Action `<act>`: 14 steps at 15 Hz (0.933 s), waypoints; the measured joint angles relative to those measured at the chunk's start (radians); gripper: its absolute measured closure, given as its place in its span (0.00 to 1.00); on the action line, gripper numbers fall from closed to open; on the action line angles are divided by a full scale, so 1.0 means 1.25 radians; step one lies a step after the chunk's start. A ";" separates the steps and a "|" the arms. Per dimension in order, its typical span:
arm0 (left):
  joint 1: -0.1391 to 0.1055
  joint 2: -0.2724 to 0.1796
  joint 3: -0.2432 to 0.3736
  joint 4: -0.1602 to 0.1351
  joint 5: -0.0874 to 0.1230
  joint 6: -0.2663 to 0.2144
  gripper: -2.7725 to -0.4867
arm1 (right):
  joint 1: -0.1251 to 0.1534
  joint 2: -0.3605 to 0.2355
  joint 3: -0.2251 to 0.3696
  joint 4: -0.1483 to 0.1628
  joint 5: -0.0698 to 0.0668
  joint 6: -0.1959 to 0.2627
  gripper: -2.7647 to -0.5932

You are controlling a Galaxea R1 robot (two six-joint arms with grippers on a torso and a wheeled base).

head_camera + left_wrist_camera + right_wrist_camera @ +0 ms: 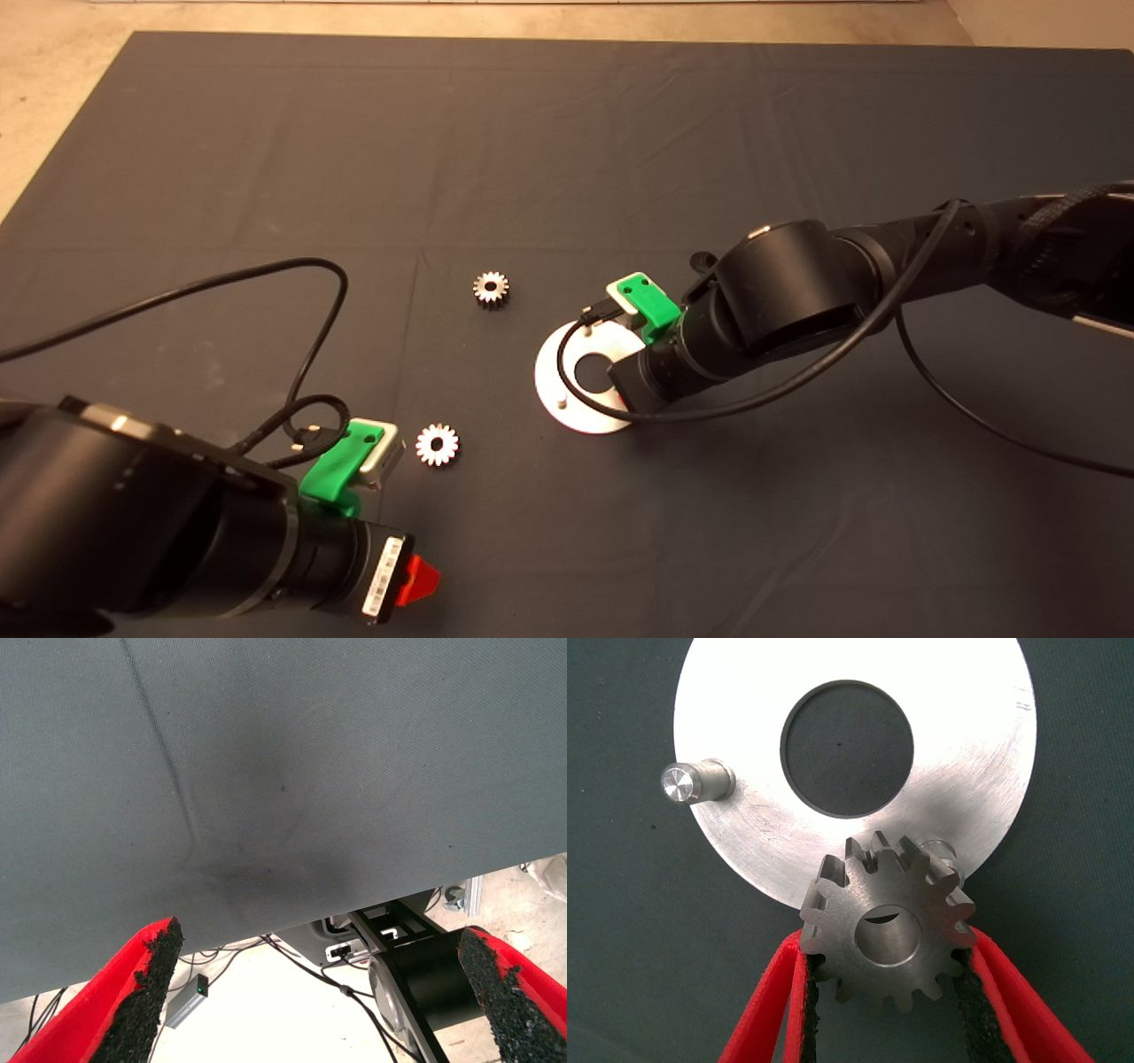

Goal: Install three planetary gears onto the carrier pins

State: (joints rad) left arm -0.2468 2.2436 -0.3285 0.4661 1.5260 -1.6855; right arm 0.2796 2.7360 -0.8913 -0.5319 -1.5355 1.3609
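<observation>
The round silver disc (pixel 744 824) lies on the dark mat; it also shows in the head view (pixel 551 377). Two carrier pins (pixel 563 401) show there; the third is under my right arm. My right gripper (pixel 888 943) is shut on one planetary gear (pixel 888 930), held over the disc's rim right at a pin (pixel 945 850) that peeks out behind it. Another pin (pixel 695 782) stands bare. Two more gears lie flat on the mat, one (pixel 490 289) left of the disc and one (pixel 437 444) nearer the front. My left gripper (pixel 323 979) is parked open and empty at the front left (pixel 423 580).
The dark mat (pixel 567 142) covers the table. A black cable (pixel 292 266) loops from the left arm across the mat. Past the mat's edge, the left wrist view shows the floor with cables and a black robot base (pixel 425 974).
</observation>
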 joint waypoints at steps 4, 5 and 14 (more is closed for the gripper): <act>0.000 0.000 0.000 0.002 0.000 0.000 0.24 | -0.009 0.000 -0.004 0.000 0.000 -0.024 0.86; 0.000 0.000 0.000 0.004 0.000 0.000 0.24 | -0.009 -0.001 -0.006 0.000 0.000 -0.029 0.86; 0.000 -0.005 0.000 0.007 0.000 0.000 0.24 | -0.009 -0.002 -0.031 0.000 -0.001 -0.085 0.86</act>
State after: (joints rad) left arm -0.2467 2.2372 -0.3285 0.4753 1.5264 -1.6855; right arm 0.2687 2.7334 -0.9302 -0.5323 -1.5370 1.2551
